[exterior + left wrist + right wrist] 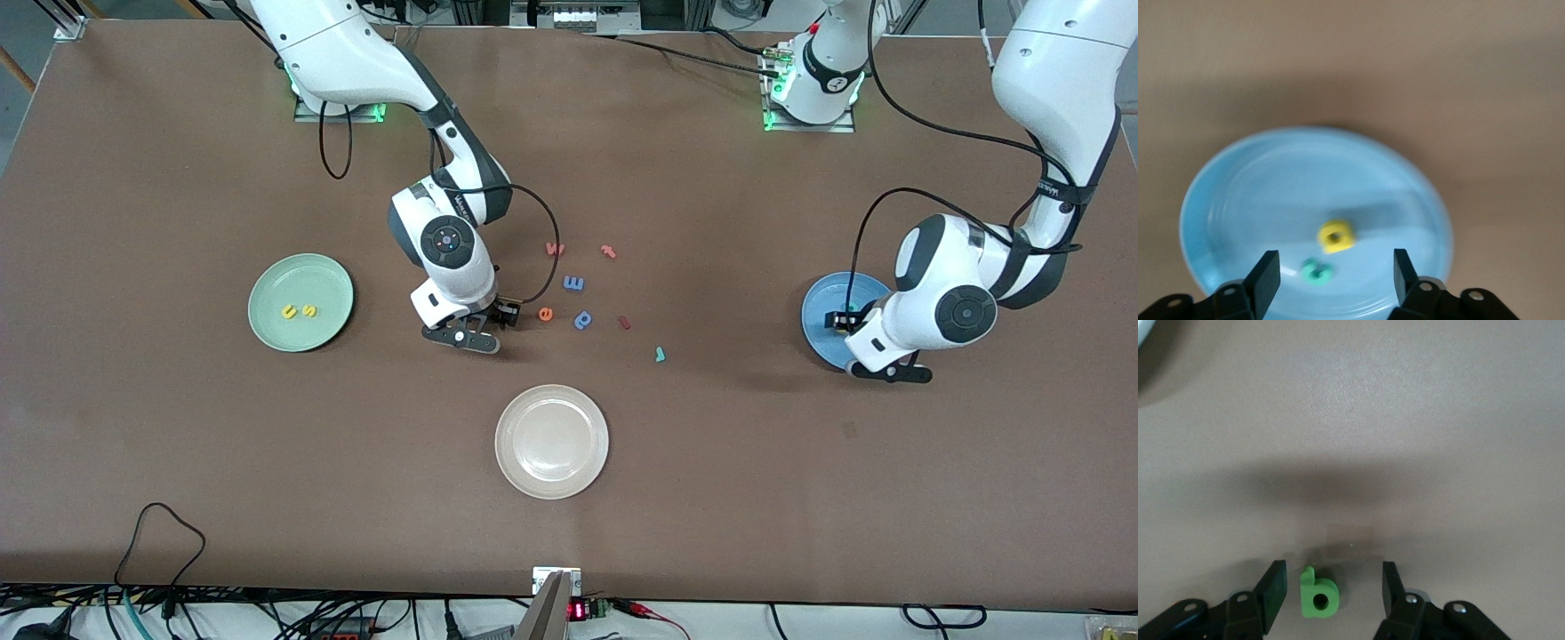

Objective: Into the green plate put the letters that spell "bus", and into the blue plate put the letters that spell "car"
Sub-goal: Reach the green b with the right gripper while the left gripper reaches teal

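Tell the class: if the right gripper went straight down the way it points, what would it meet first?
Probably the green b: it lies on the table between the open fingers of the right gripper. How much height remains is unclear.

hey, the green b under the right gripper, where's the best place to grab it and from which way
Likely straight down from above: the green b lies flat on the table between the open fingers of the right gripper. Pinching across its round bowl seems best, since the fingers already flank its two sides.
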`<state>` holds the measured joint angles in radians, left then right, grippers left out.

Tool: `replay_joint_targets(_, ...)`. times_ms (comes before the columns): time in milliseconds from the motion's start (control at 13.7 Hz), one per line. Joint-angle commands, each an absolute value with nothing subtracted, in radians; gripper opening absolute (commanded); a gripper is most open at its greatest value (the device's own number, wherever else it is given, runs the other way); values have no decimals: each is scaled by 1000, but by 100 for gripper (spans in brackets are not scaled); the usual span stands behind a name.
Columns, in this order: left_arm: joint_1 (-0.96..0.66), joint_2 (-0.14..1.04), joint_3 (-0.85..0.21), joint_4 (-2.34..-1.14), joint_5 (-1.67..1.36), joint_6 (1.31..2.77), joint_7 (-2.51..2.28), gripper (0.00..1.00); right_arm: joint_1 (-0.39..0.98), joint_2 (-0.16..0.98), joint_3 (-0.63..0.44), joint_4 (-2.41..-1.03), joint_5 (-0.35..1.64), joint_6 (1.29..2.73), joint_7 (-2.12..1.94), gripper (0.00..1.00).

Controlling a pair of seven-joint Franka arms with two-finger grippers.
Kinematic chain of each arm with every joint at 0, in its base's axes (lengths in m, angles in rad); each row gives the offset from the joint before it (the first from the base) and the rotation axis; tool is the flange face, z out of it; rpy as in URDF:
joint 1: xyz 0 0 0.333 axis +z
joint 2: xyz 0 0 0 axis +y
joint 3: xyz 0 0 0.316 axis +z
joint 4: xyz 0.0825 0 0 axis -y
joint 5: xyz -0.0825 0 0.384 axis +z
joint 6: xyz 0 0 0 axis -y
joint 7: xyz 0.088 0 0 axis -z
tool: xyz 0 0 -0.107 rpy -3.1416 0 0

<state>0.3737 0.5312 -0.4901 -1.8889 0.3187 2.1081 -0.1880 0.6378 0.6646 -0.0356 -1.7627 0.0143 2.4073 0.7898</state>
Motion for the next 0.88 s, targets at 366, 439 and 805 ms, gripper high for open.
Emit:
replay_joint_targets(366, 71, 719, -526, -1591, 279, 2092, -538, 48, 655, 686, -37, -1741, 25, 2405, 801, 61)
replay_joint_targets(439, 49, 742, -526, -1580, 278, 2094, -587, 48, 657, 686, -29, -1741, 25, 2404, 799, 61)
replay_joint_targets(805, -37, 854, -525, -1465, 279, 2100, -690, 47, 660, 686, -12, -1749, 25, 2396, 796, 61)
